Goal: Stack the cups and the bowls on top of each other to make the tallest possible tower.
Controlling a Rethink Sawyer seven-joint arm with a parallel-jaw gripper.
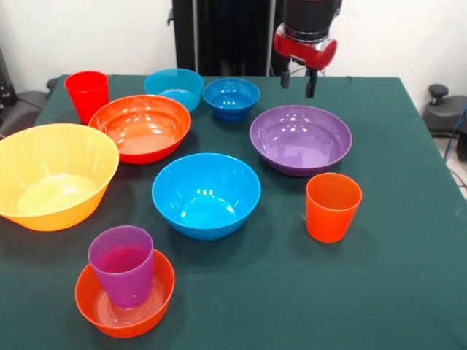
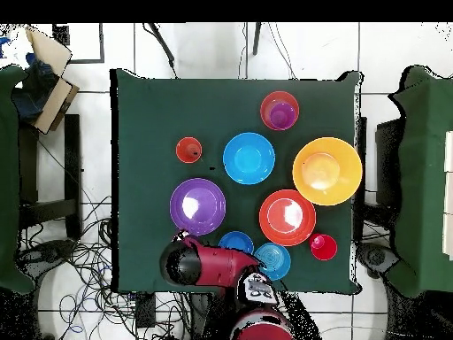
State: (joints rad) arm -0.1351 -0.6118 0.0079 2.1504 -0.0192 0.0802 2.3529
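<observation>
Purple cup (image 1: 122, 265), small orange bowl (image 1: 125, 299)

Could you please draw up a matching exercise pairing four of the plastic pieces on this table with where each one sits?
Things:
1. purple plastic cup
2. red plastic cup
3. orange plastic cup
4. small dark blue plastic bowl

Places:
A. alone, in front of the wide purple plastic bowl
B. inside the small orange plastic bowl
C. beside the teal plastic bowl
D. table's far corner

Pairs: 1-B, 2-D, 3-A, 4-C
</observation>
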